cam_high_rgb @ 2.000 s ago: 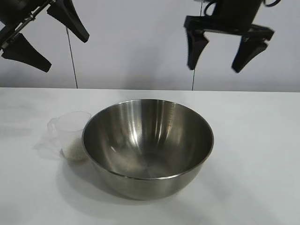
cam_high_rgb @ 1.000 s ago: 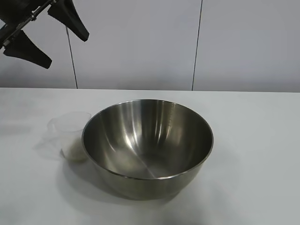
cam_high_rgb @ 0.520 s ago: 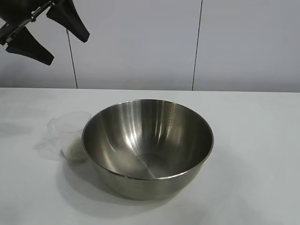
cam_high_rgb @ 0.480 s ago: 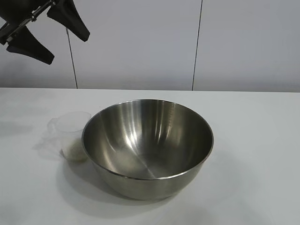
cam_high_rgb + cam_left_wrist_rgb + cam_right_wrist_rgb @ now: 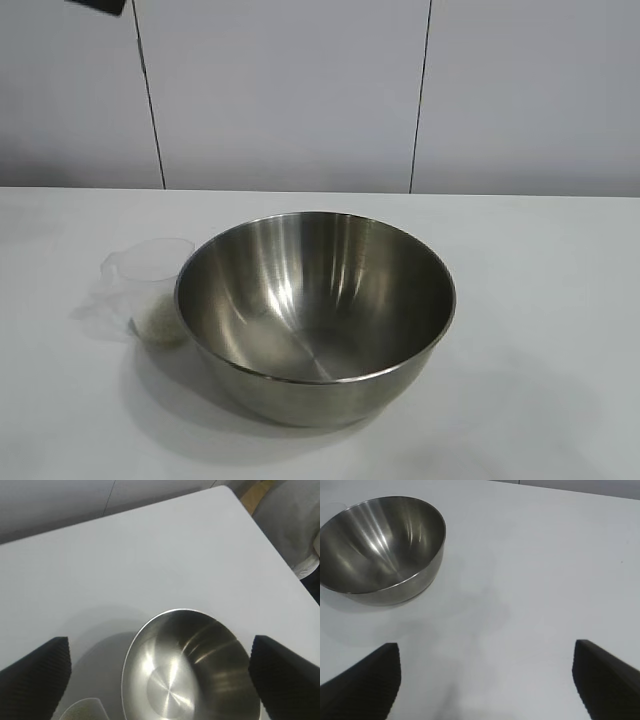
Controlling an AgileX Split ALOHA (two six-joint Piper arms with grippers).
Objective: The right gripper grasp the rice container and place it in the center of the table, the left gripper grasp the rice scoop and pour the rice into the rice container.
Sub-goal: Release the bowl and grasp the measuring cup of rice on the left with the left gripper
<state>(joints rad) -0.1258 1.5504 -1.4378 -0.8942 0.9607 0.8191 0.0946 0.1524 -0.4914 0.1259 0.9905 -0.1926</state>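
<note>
The rice container (image 5: 315,310), a large shiny steel bowl, stands empty in the middle of the white table (image 5: 545,300). The rice scoop (image 5: 150,290), a small clear plastic cup, stands upright against the bowl's left side with the rice (image 5: 160,322) in its bottom. Only a black tip of the left gripper (image 5: 100,5) shows at the exterior view's upper edge. In the left wrist view, the left gripper (image 5: 160,641) hangs open high above the bowl (image 5: 190,670) and the cup's rim (image 5: 82,711). The right gripper (image 5: 486,646) is open above bare table, well off from the bowl (image 5: 380,545).
A grey panelled wall (image 5: 300,90) closes the far side of the table. The table's corner and edge (image 5: 235,500) show in the left wrist view, with grey cloth (image 5: 295,525) beyond. Bare tabletop lies to the right of the bowl.
The left gripper has risen almost out of the exterior view's upper left corner. The right gripper left that view earlier. Bowl and cup have not moved.
</note>
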